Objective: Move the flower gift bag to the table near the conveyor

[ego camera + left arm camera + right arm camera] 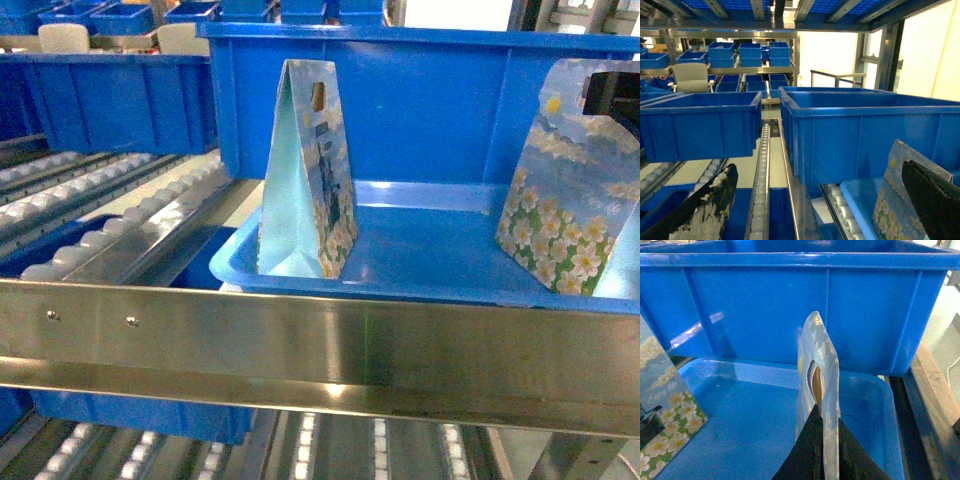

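Right wrist view puts us at the grasp: the right fingers pinch the top edge of the flower gift bag, just below its handle cut-out, and the bag stands upright in the right part of the light blue tray. In the head view this bag is at the far right of the tray, which rests on the conveyor in front of a big blue bin. We judge that the bag is held but not yet lifted. Next we need a straight lift clear of the tray rim, then a carry to the surface, which none of our views shows.

The left fingers are spread and hold nothing.

We count two gift bags; the second bag stands at the left of the tray, well apart from the first. There is one tray and several blue bins, and we can see two fingers on each arm
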